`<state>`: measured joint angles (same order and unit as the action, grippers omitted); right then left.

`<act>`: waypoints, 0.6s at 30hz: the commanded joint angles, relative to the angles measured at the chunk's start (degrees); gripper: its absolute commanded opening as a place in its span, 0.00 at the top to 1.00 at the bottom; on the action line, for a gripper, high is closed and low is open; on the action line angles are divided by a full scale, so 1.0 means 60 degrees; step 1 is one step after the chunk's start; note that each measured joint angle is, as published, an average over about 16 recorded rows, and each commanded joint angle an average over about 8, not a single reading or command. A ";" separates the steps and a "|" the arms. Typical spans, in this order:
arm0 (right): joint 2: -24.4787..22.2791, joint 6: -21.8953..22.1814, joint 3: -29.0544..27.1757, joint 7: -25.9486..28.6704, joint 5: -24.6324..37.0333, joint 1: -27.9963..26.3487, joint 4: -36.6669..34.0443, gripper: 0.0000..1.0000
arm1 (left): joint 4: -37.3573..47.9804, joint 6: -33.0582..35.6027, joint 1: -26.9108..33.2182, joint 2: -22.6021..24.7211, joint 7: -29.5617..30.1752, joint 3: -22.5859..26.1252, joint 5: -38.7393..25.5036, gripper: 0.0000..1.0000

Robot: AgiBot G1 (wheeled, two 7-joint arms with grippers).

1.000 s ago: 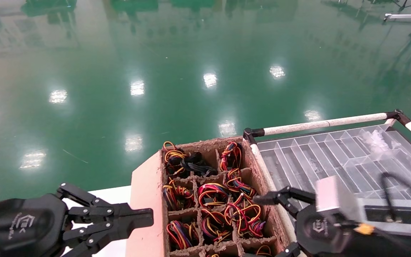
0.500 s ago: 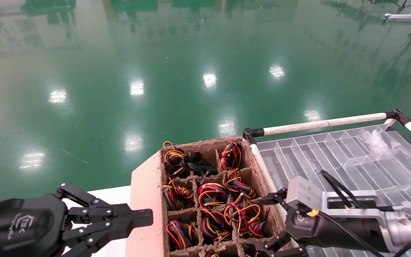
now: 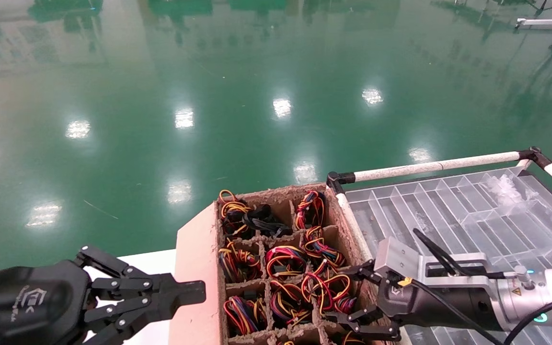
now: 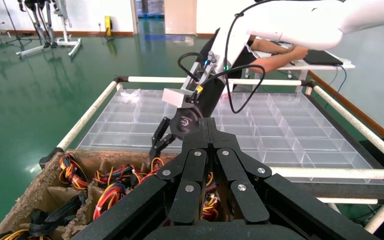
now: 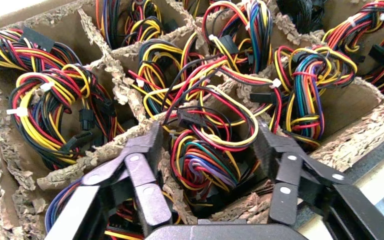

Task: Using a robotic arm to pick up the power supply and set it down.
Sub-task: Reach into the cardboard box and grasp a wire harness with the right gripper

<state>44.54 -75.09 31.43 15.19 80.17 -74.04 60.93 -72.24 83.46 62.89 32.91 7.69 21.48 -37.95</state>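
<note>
Power supply (image 5: 207,155) between the right gripper (image 5: 207,145) fingers: only its wire coil shows, metal box buried under it. Near ends of the fingers run off the right wrist view's edge. Cardboard tray (image 3: 194,268): rows nearest the robot cut off in the head view. Left gripper (image 4: 207,131) blocks the tray cells behind it in the left wrist view.

floor (image 3: 237,72): glossy green, mirror-like | divided box (image 3: 194,268): rough, fibrous brown cardboard, frayed partition edges | wire bundles (image 5: 207,150): smooth shiny plastic insulation | compartment tray (image 3: 453,206): clear glossy plastic | rail (image 3: 429,166): matt white tube, black joints | right gripper (image 3: 360,299): matt black links, brushed grey metal wrist | left gripper (image 3: 180,292): matt black
</note>
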 commanded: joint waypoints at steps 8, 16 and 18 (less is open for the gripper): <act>-0.0040 0.0008 0.0028 0.0012 0.0046 0.0070 -0.0170 1.00 | 0.0000 0.0000 0.0000 0.0000 0.0000 0.0001 0.0000 1.00; -0.0142 0.0049 -0.0003 0.0129 -0.0012 0.0212 -0.0140 1.00 | 0.0000 0.0000 0.0000 0.0000 -0.0001 0.0001 0.0001 1.00; -0.0176 0.0037 -0.0010 0.0167 -0.0035 0.0242 -0.0112 1.00 | 0.0000 0.0000 0.0000 0.0000 -0.0001 0.0001 0.0001 1.00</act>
<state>43.43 -75.07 31.38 16.28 79.88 -72.68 60.36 -72.24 83.46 62.89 32.90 7.69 21.49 -37.95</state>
